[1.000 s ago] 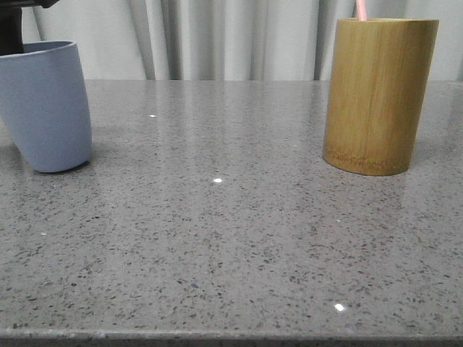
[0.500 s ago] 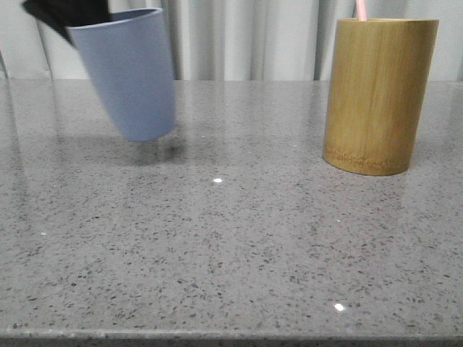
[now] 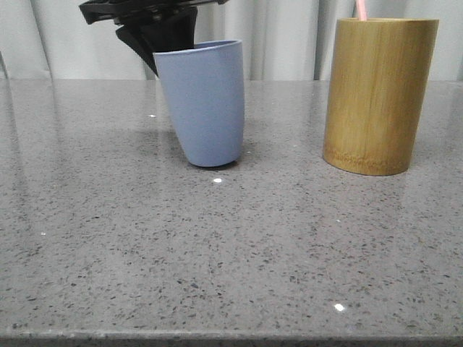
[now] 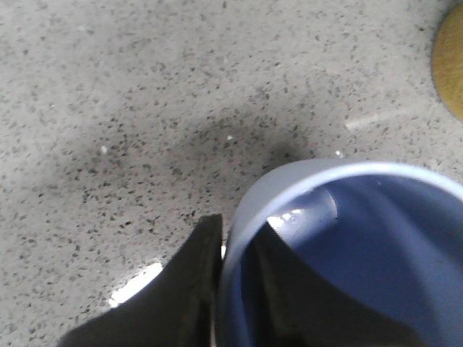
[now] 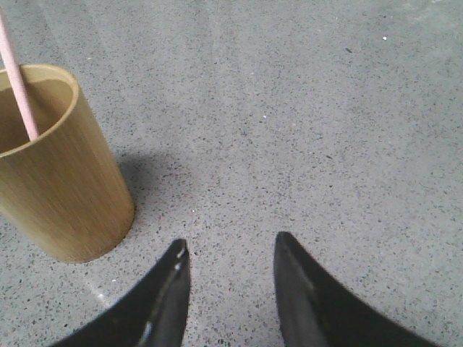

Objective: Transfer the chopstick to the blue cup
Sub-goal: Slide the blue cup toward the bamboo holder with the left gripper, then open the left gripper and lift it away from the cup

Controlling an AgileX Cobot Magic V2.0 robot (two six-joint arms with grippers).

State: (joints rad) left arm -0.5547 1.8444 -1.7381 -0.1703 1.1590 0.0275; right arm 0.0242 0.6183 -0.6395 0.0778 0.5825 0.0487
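The blue cup [image 3: 204,101] stands slightly tilted on the grey table, left of centre in the front view. My left gripper [image 3: 155,32] is shut on its rim, one finger inside and one outside; the left wrist view shows the cup [image 4: 362,246] pinched between the fingers [image 4: 199,282]. A pale pink chopstick [image 3: 360,9] sticks out of the tan bamboo holder [image 3: 377,94] at the right. The right wrist view shows the chopstick [image 5: 18,79] leaning in the holder [image 5: 61,188]. My right gripper [image 5: 230,249] is open and empty above the table, beside the holder.
The grey speckled table [image 3: 217,246] runs to a front edge at the bottom of the front view. A pale curtain [image 3: 275,36] hangs behind the table.
My left gripper has carried the blue cup to the right, from the table's far left to left of centre, closer to the bamboo holder. The holder and chopstick have not moved.
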